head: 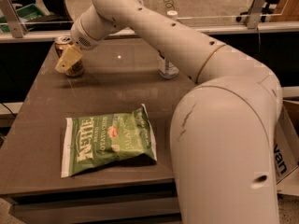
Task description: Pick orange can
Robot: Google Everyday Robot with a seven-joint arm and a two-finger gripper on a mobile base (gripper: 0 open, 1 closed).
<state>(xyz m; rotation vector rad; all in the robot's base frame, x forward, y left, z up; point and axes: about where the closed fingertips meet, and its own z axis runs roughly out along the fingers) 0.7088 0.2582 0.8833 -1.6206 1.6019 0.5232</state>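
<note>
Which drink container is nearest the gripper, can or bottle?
The orange can at the back-left corner of the table; the gripper overlaps its front. The clear water bottle stands apart, farther right.

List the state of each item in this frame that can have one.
orange can: upright on the table, far left, not lifted.
gripper: against the can's front, partly covering it.
water bottle: upright, capped, mostly hidden behind the arm.
Kettle chip bag: lying flat, label up, near the front edge.

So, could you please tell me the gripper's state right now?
Gripper: at the orange can, far left of the table; whether it is open or closed cannot be told.
</note>
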